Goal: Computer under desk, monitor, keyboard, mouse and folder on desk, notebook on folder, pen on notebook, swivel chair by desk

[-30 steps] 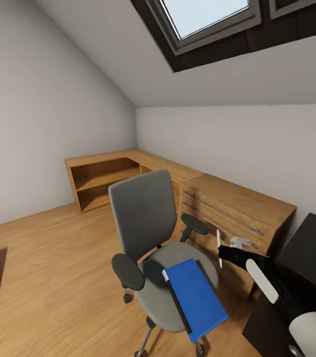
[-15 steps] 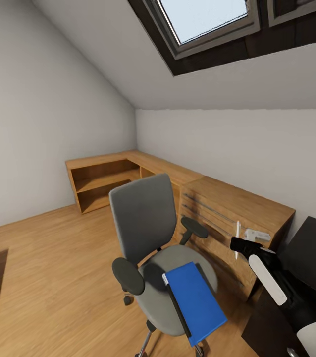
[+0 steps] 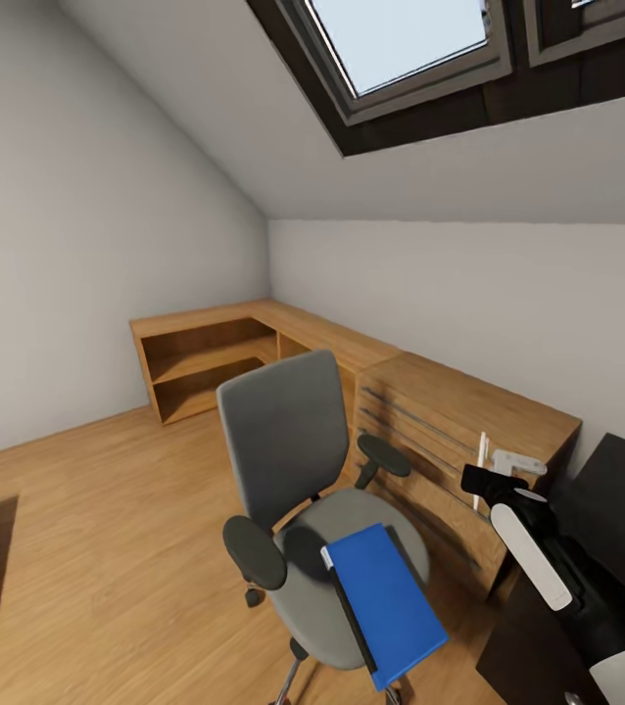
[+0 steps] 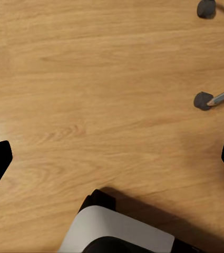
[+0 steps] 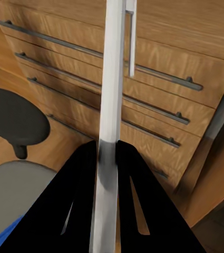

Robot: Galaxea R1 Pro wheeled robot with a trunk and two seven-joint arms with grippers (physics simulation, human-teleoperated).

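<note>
Right claw (image 5: 107,158) gripping pen (image 5: 112,79) upright, carrying it clear above chair (image 3: 293,431) and folder (image 3: 386,592), heading deskward.

An attic bedroom-study: sloped ceiling with skylight (image 3: 406,39), swivel chair (image 3: 303,470), wooden drawer unit (image 3: 450,421), plank floor (image 3: 107,529).

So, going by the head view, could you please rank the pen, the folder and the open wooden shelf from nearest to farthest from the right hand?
1. The pen: clamped upright in the right hand.
2. The folder: lower, toward the robot's left, lying on the seat of the swivel chair.
3. The open wooden shelf: far off to the left, against the walls.
</note>
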